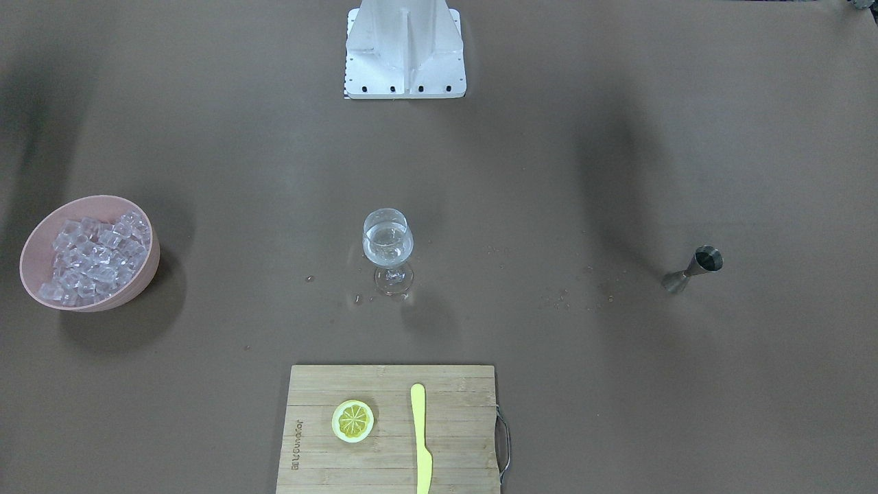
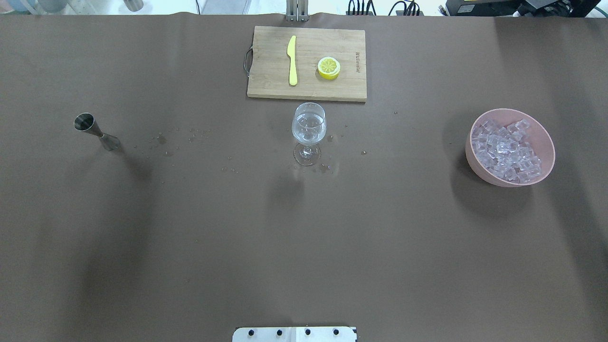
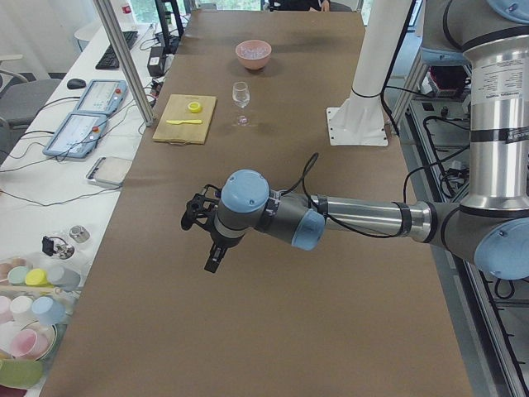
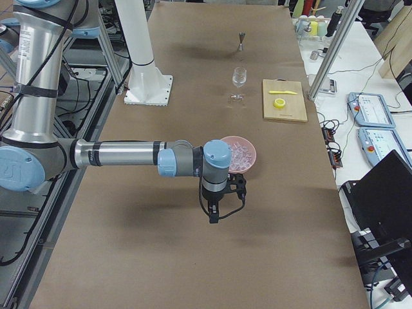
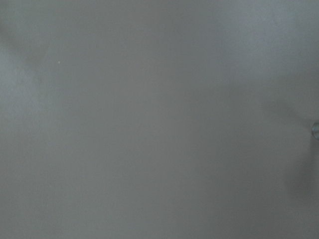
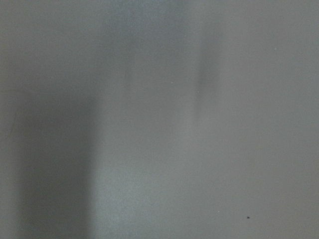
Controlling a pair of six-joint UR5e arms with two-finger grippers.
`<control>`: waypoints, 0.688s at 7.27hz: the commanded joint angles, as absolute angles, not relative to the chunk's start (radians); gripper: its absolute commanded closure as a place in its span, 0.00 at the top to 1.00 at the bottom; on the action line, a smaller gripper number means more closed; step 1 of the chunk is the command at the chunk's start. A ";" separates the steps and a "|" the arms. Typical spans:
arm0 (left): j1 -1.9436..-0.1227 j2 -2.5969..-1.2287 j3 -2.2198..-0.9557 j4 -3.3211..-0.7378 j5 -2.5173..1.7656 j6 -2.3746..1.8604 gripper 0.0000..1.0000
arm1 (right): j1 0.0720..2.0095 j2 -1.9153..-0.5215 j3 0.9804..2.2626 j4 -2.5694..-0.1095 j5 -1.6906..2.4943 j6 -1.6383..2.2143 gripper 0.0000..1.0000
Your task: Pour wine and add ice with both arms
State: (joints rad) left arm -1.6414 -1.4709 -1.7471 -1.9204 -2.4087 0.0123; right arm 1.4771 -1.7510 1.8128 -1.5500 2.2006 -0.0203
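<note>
- My left end effector [image 3: 212, 263] shows only in the side view from my left. It hangs fingers-down over a bare stretch of the table [image 1: 617, 384], well apart from the glass, and I cannot tell whether it is open or closed.
- My right end effector [image 4: 214, 217] shows only in the side view from my right, also pointing down. It is on the near side of the pink bowl [image 1: 41, 233] in that view, and I cannot tell its opening either.
- Both wrist cameras give me only blurred grey-brown surface, save for the jigger's edge at the far right of the left one.
- The wine [image 1: 386, 241], clear and colourless, sits in the stemmed glass [image 1: 388, 237], which stands upright mid-table between my white base [image 1: 405, 55] and the cutting board [image 1: 459, 453].
- The ice [image 1: 92, 261] is heaped in the pink bowl, well off to my right of the glass.
- A metal jigger [image 1: 693, 269] stands upright well off to my left of the glass.
- Small drops [image 1: 569, 296] dot the table between the jigger and the glass, with a few more around the foot of the glass.
- On the cutting board lie a lemon slice [image 1: 353, 420] and a yellow knife [image 1: 420, 439], side by side and apart.
</note>
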 commanded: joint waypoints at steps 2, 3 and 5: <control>-1.638 -1.491 -1.752 -1.965 -2.411 0.008 0.98 | 1.479 -1.759 1.917 -1.540 2.206 -0.014 1.00; -1.637 -1.490 -1.755 -1.967 -2.414 0.006 0.98 | 1.479 -1.766 1.917 -1.542 2.209 -0.014 1.00; -1.637 -1.494 -1.755 -2.015 -2.442 0.005 0.98 | 1.494 -1.799 1.917 -1.540 2.189 -0.032 1.00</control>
